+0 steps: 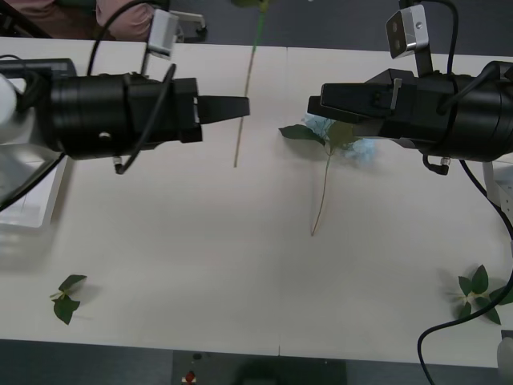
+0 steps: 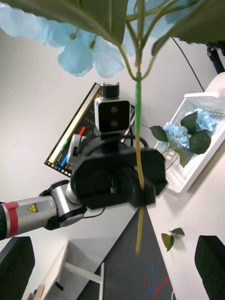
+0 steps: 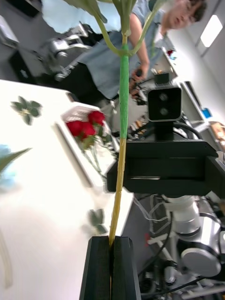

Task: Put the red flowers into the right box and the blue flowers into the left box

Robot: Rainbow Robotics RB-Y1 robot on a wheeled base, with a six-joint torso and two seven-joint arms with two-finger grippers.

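A blue flower fills the near field, its leaves spread above a thin green stem that runs away from the camera. Beyond it the left gripper faces this way, its fingers pressed together on the stem. The left box holds more blue flowers. A leaf sprig lies on the table.

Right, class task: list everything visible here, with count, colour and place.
blue flowers: at least four, pale blue; one on the table under the right gripper, one held by its stem, two in left box
red flowers: a few, deep red; in right box
leaf sprigs: at least three, green; table's near corners and far right corner
table: one, white
left gripper: black, jaws shut on stem
right gripper: black, jaws open
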